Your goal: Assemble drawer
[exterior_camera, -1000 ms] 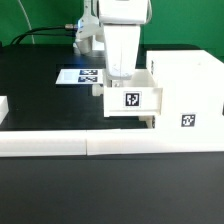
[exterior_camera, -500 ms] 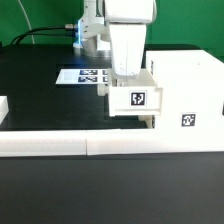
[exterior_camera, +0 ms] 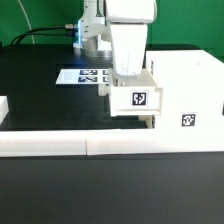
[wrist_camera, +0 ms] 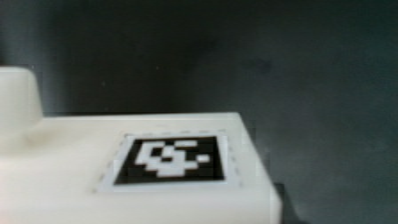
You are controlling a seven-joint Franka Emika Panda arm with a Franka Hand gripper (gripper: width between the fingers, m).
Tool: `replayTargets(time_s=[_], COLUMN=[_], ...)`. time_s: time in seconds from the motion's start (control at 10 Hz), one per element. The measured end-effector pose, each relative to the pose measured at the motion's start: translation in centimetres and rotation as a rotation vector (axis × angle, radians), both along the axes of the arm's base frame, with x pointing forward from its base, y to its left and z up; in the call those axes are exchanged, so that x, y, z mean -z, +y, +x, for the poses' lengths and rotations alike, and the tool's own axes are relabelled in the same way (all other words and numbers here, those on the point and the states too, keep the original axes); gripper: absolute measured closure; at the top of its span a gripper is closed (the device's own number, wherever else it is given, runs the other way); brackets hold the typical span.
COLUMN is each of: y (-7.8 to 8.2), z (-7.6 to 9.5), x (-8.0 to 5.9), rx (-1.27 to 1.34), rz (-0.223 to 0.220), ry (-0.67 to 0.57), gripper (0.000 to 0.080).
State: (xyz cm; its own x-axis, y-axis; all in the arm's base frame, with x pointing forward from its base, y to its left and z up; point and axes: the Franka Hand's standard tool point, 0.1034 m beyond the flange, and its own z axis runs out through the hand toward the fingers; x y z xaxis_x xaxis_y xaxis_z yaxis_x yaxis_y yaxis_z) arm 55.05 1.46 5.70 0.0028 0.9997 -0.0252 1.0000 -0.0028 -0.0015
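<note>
The big white cabinet shell (exterior_camera: 190, 88) stands at the exterior view's right. A small open-topped tray (exterior_camera: 136, 99) with a tag on its front sits partly inside the shell's open side. My gripper (exterior_camera: 128, 72) reaches down from above into the tray and looks shut on its wall, though the fingertips are hidden behind the tray's front. In the wrist view a white tagged face (wrist_camera: 173, 160) fills the near part over the dark table (wrist_camera: 267, 60). No fingertips show there. A second small tray (exterior_camera: 3, 108) lies at the exterior view's left edge.
Long low white border bars (exterior_camera: 80, 145) run across the front of the black table. The marker board (exterior_camera: 78, 76) lies flat behind the tray, left of the gripper. A green backdrop and cables are at the back.
The gripper and the small tray moved together toward the exterior view's right, so the tray sits closer into the cabinet shell. Almost nothing has changed over the last half second.
</note>
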Motion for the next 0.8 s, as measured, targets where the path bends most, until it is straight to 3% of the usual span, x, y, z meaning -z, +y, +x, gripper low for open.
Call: replayTargets(time_s=[0.2,0.6,0.8], y=[1.32,1.50,1.43], z=[0.05,0.04,0.29], x=[0.03,-0.01,-0.78], rx=[-0.020,0.003,0.009], rz=[0.004,0.004,0.003], ry=[-0.002,-0.003,-0.015], gripper=[0.0757,0.0750,0.0400])
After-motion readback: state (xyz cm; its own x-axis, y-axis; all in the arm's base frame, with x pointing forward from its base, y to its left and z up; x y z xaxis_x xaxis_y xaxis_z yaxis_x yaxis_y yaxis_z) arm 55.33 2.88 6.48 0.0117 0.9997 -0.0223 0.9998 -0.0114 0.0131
